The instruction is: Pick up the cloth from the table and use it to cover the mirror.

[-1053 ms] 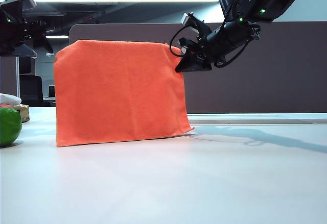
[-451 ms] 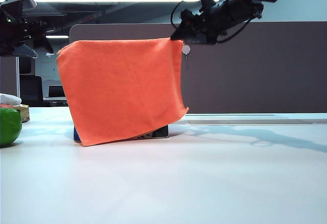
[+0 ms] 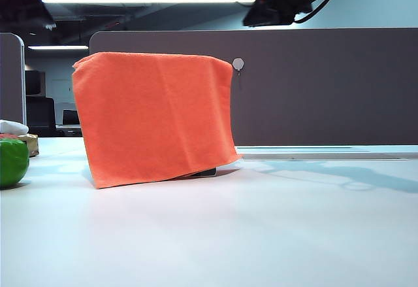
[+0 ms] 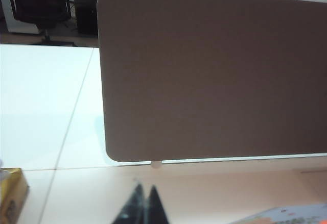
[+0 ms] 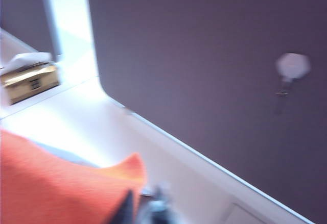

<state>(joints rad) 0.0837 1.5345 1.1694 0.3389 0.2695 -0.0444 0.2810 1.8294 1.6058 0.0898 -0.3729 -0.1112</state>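
Observation:
The orange cloth hangs draped over the mirror, whose dark lower corner is all that shows under its hem, on the white table. My right gripper hovers high above the cloth's right top corner, clear of it. In the right wrist view the cloth lies just past the blurred right gripper, and the blur hides how its fingers stand. The left gripper is shut and empty over the table, facing the partition. The left arm is at the top left of the exterior view.
A grey-brown partition with a hexagonal pin stands behind the cloth. A green round object, a yellow box and something white sit at the far left. The yellow box also appears by the left gripper.
The right gripper let go of the cloth's top right corner and rose away to the right. The cloth settled over the mirror. The left arm rose in the exterior view.

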